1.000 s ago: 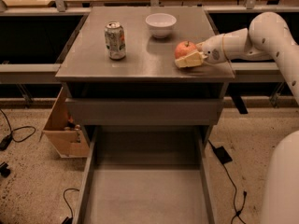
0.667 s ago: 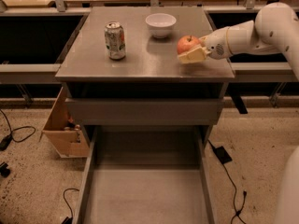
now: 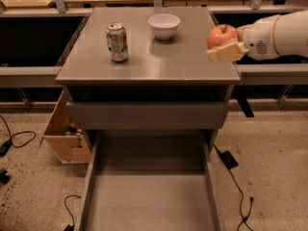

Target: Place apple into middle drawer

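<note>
The red apple [image 3: 220, 33] with a yellowish blush is held in my gripper [image 3: 225, 44], which reaches in from the right. A beige finger [image 3: 224, 52] shows under the apple's front. The apple hangs a little above the right edge of the grey cabinet top [image 3: 159, 57]. The middle drawer [image 3: 149, 201] is pulled wide open at the bottom of the view, with a bare grey floor and low side walls. It lies below and to the left of the apple.
A soda can [image 3: 117, 42] and a white bowl [image 3: 164, 25] stand on the cabinet top. A shut drawer's plain grey front [image 3: 144, 114] sits under the top. A cardboard box [image 3: 65, 136] is on the floor at the left. Cables lie on the floor at both sides.
My gripper has lifted the apple and carried it to the right, from over the cabinet top to its right edge. The can, bowl and drawer have not moved.
</note>
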